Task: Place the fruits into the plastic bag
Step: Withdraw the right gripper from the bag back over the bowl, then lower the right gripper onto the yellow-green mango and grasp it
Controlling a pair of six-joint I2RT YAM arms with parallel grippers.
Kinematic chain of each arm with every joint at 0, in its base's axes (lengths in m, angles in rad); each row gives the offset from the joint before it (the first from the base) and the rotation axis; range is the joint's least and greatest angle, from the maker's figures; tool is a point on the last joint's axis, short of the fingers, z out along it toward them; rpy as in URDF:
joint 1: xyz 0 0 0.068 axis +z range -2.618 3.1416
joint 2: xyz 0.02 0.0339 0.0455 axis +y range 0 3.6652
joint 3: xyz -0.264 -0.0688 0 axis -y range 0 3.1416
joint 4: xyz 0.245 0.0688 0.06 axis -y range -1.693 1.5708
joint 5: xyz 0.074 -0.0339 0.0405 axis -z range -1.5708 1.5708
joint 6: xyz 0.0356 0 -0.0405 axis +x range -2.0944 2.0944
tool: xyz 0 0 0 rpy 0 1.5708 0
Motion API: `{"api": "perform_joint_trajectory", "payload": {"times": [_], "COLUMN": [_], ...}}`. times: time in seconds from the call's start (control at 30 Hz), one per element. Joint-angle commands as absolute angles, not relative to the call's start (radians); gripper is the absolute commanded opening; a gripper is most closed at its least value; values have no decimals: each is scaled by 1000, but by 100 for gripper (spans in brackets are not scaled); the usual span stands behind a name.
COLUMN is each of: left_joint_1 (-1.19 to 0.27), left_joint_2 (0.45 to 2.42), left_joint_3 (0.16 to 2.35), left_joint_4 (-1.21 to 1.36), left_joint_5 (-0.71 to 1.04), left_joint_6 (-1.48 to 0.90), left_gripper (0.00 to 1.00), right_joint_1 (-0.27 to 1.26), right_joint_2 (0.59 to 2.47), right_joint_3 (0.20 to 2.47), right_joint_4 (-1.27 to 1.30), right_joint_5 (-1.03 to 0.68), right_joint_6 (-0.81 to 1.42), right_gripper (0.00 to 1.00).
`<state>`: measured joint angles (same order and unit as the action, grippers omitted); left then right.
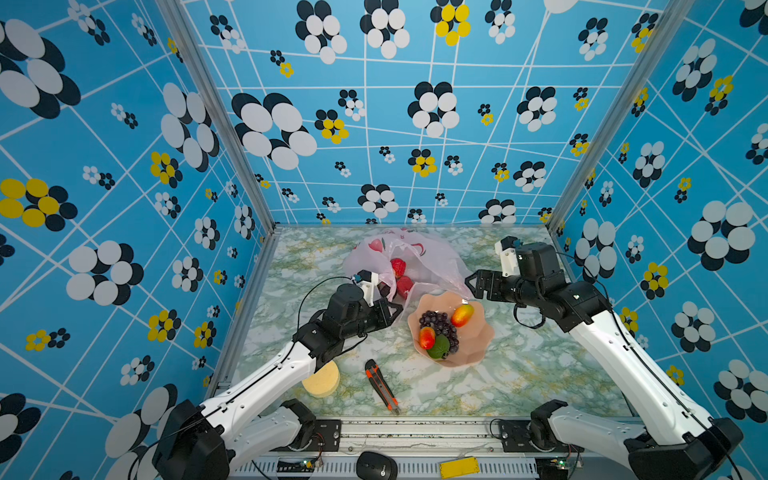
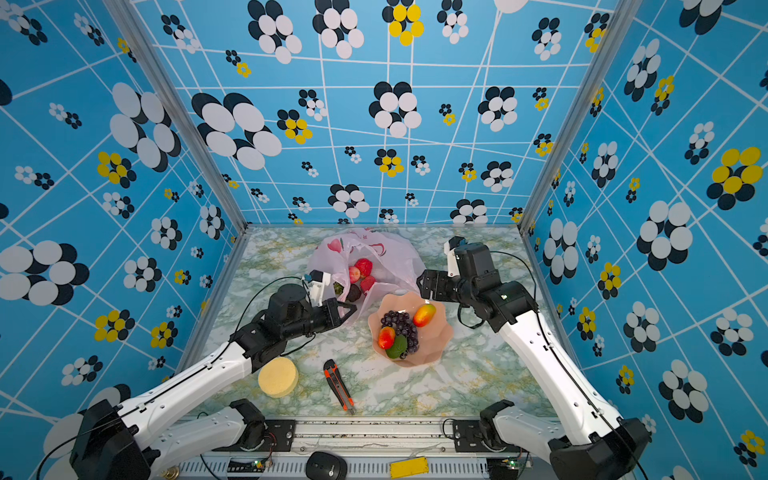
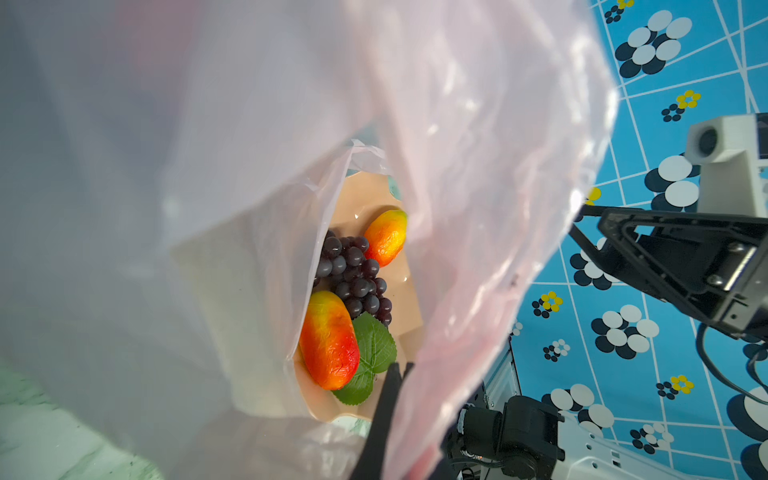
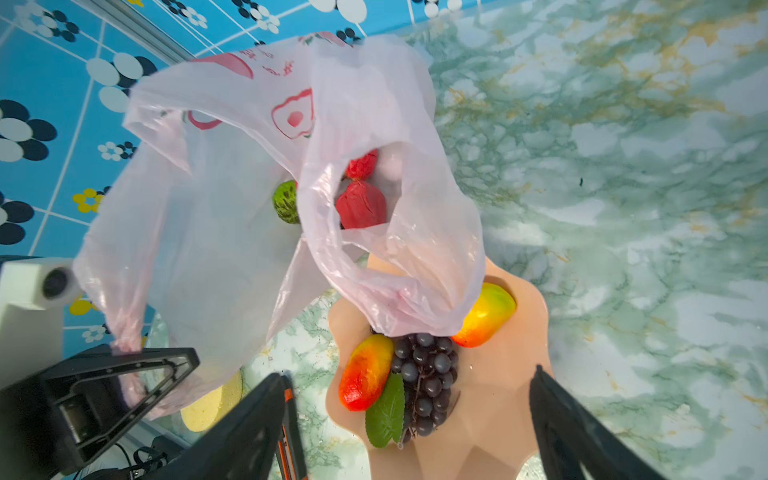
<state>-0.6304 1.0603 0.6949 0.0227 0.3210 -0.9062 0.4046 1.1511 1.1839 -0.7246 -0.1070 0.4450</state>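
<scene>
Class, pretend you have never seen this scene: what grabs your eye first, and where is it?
The translucent pale pink plastic bag, centre back, holds red toy fruits, its edge pinched by the left gripper. In front, a glossy salmon-pink scalloped bowl holds dark purple grapes and two yellow-red mangoes.

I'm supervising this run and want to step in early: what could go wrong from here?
1. The plastic bag drapes over the rim of the bowl beside a mango, so the open right end effector may snag it when reaching in.
2. The left end effector pinches only a thin edge of the bag; a tug could free it and collapse the mouth over the red fruits.
</scene>
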Motion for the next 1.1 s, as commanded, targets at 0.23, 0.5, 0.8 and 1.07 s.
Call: {"api": "perform_joint_trajectory", "payload": {"times": [0.23, 0.5, 0.8, 1.07], "left_joint_1": [-636, -637, -635, -627], "left_joint_2": [1067, 1063, 1045, 1052], "left_joint_3": [670, 666, 649, 647], "left_joint_4": [53, 57, 53, 53], "left_joint_5": [321, 323, 316, 320], "left_joint_6": [-911, -911, -907, -897], "left_gripper": [0, 0, 0, 0], "right_joint_1": [397, 400, 405, 434], "right_joint_2": [1255, 1332, 1430, 1485], "right_joint_3": [1035, 963, 973, 1001], "right_joint_4": [-655, -609, -576, -572], "right_joint_5": [-189, -165, -127, -15], "right_joint_6": [543, 543, 580, 631], "right_gripper": [88, 86, 85, 85]}}
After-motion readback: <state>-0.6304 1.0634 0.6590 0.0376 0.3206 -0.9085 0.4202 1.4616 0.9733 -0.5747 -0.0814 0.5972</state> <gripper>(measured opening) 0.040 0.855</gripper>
